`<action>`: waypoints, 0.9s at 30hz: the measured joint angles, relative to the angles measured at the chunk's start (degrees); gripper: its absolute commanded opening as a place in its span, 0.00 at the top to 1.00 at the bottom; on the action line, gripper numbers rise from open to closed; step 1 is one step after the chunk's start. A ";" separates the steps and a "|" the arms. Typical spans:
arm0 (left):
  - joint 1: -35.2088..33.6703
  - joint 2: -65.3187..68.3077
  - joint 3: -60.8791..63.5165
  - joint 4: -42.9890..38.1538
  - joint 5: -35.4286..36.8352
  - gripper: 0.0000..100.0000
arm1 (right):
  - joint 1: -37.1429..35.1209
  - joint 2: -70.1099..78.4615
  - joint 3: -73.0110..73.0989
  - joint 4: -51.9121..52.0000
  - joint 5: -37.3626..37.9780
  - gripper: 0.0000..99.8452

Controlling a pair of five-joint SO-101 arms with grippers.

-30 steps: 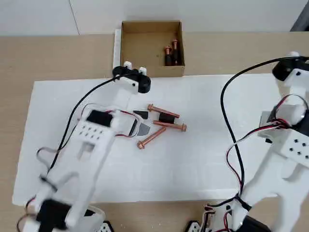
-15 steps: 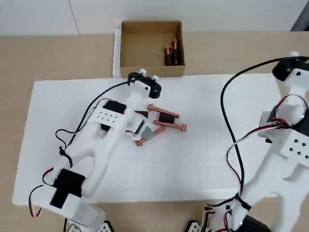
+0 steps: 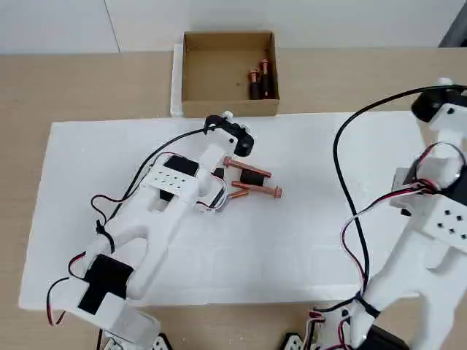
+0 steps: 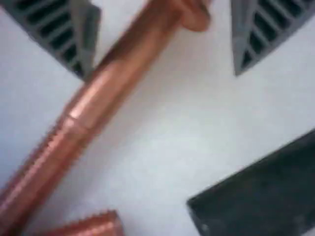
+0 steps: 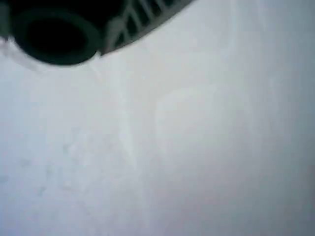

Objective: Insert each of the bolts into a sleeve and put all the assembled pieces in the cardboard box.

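Note:
Three copper bolts lie mid-sheet on the white foam. The far bolt (image 3: 248, 173) has a black sleeve just in front of it. A bare bolt (image 3: 260, 190) lies just in front of it. The third bolt (image 4: 113, 83) runs slantwise between the grey fingers (image 4: 64, 34) of my left gripper (image 4: 160, 64), which is open and low over it (image 3: 223, 198). A loose black sleeve (image 4: 261, 191) lies close by. The cardboard box (image 3: 211, 73) at the back holds two assembled pieces (image 3: 259, 80). My right gripper (image 5: 93, 42), at the sheet's right side, is shut on a black sleeve (image 5: 49, 37) seen end-on.
The white foam sheet (image 3: 306, 240) covers most of the wooden table. The right arm (image 3: 434, 219) and its cables stand at the right edge. Open sheet lies between the two arms.
The left arm has swung right and forward to the bolts. Its gripper has come down over the nearest bolt, now mostly hidden beneath it. The right arm has kept still.

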 measured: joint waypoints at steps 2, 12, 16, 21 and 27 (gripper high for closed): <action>0.62 0.00 0.44 -0.26 -0.62 0.88 | 0.00 0.00 0.00 0.00 0.00 1.00; 0.88 0.00 1.49 -1.49 -0.62 0.97 | 0.00 0.00 0.00 0.00 0.00 1.00; 0.79 0.00 1.49 -1.58 -0.35 0.99 | 0.00 0.00 0.00 0.00 0.00 1.00; 0.79 0.00 1.49 -1.58 -0.35 0.99 | 0.00 0.00 0.00 0.00 0.00 1.00; 1.49 0.00 1.49 -1.23 -2.46 0.99 | 0.00 0.00 0.35 0.00 0.00 1.00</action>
